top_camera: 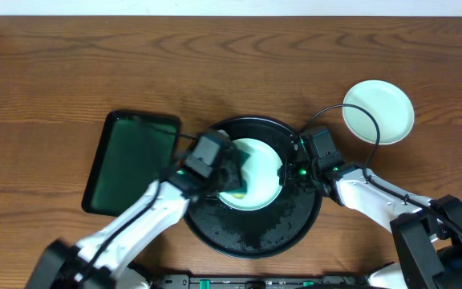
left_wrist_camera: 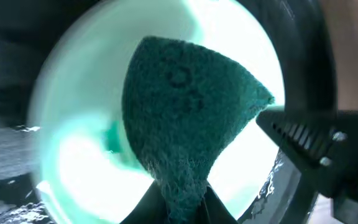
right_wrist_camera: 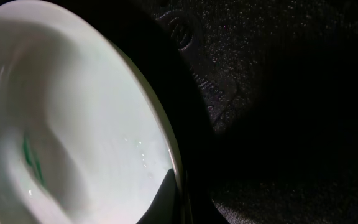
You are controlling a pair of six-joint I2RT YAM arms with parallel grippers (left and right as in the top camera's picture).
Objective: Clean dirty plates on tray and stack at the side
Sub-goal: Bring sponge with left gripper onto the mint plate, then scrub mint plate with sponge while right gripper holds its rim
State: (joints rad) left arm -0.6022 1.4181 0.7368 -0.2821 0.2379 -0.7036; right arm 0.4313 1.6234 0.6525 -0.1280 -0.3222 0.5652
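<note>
Nearest, on the wood surface [top_camera: 54, 64]: the black tray [top_camera: 255, 237], round, rimmed, glossy with wet. Over its middle, the left claw [left_wrist_camera: 182, 208] clamped together on the narrow end of a teal sponge [left_wrist_camera: 185, 118], fanned wide and pressed onto the plate [top_camera: 265, 164] in the tray's far half. Pale mint inside, with a teal smear just beside the sponge. At that plate's right rim, the right claw [top_camera: 289, 171], closed tight on the thin edge. Off to the left, just beside the black tray: a dark green tray [top_camera: 131, 164], rectangular, flat on the wood. Farthest out, to the right and apart from the black tray: a second plate [top_camera: 378, 111], resting alone on the wood, pale and unmarked.
</note>
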